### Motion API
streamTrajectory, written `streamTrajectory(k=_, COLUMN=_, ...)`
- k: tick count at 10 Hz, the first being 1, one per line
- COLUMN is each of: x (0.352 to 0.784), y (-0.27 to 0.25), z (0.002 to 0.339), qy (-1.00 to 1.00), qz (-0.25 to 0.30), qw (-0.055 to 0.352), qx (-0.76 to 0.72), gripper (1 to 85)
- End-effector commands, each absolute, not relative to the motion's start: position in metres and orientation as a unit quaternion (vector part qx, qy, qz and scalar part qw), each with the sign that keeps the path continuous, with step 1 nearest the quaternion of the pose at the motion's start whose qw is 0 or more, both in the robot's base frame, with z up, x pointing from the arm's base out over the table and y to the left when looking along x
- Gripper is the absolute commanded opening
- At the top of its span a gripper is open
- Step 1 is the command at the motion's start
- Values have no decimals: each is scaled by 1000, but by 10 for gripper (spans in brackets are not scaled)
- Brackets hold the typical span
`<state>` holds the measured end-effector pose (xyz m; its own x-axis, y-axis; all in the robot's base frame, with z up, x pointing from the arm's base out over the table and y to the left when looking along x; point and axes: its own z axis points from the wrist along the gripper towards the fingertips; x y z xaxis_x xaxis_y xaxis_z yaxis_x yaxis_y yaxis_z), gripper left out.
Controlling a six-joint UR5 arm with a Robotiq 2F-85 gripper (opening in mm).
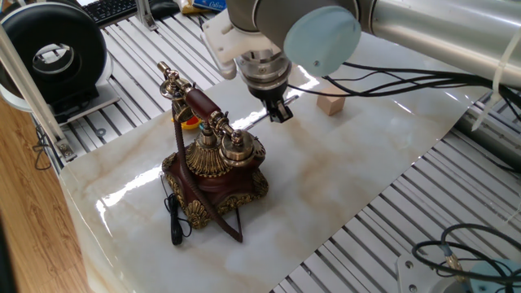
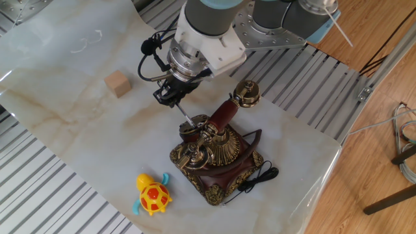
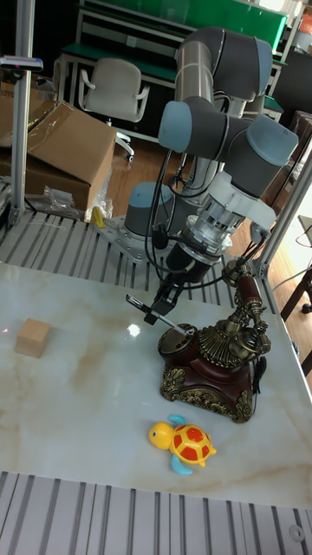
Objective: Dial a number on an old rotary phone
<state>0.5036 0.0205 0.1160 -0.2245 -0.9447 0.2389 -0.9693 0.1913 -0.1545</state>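
Observation:
The old rotary phone (image 1: 213,169) stands on the marble slab. It has a dark reddish body, gold trim and a handset (image 1: 198,103) resting in the brass cradle. It also shows in the other fixed view (image 2: 218,155) and the tall view (image 3: 212,360). My gripper (image 1: 279,111) (image 2: 167,97) (image 3: 165,305) hangs just beside the phone's upper front, shut on a thin stick (image 3: 178,324). The stick slants down, and its tip touches the phone's dial face (image 2: 192,124). The dial's holes are too small to make out.
A pale wooden block (image 2: 117,84) (image 3: 34,337) lies on the slab, well away from the phone. A yellow and orange toy turtle (image 2: 153,195) (image 3: 185,443) sits near the phone's base. Slatted metal surrounds the slab, and black cables trail from the arm.

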Motion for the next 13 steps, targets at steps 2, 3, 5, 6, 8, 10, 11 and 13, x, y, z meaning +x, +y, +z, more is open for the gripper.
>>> streamTrajectory(k=2, x=504, y=28, z=111, qy=-773, qz=133, qw=39, qx=619, gripper=13)
streamTrajectory(k=3, x=504, y=28, z=111, qy=-773, qz=132, qw=38, qx=619, gripper=13)
streamTrajectory(k=5, x=509, y=26, z=108, qy=-768, qz=132, qw=36, qx=626, gripper=13)
streamTrajectory(k=6, x=512, y=24, z=107, qy=-766, qz=131, qw=36, qx=628, gripper=13)
streamTrajectory(k=8, x=518, y=17, z=101, qy=-761, qz=122, qw=30, qx=637, gripper=13)
streamTrajectory(k=10, x=524, y=7, z=94, qy=-755, qz=127, qw=30, qx=643, gripper=13)
streamTrajectory(k=11, x=529, y=5, z=90, qy=-753, qz=132, qw=31, qx=644, gripper=13)
streamTrajectory(k=13, x=537, y=7, z=84, qy=-752, qz=139, qw=28, qx=644, gripper=13)
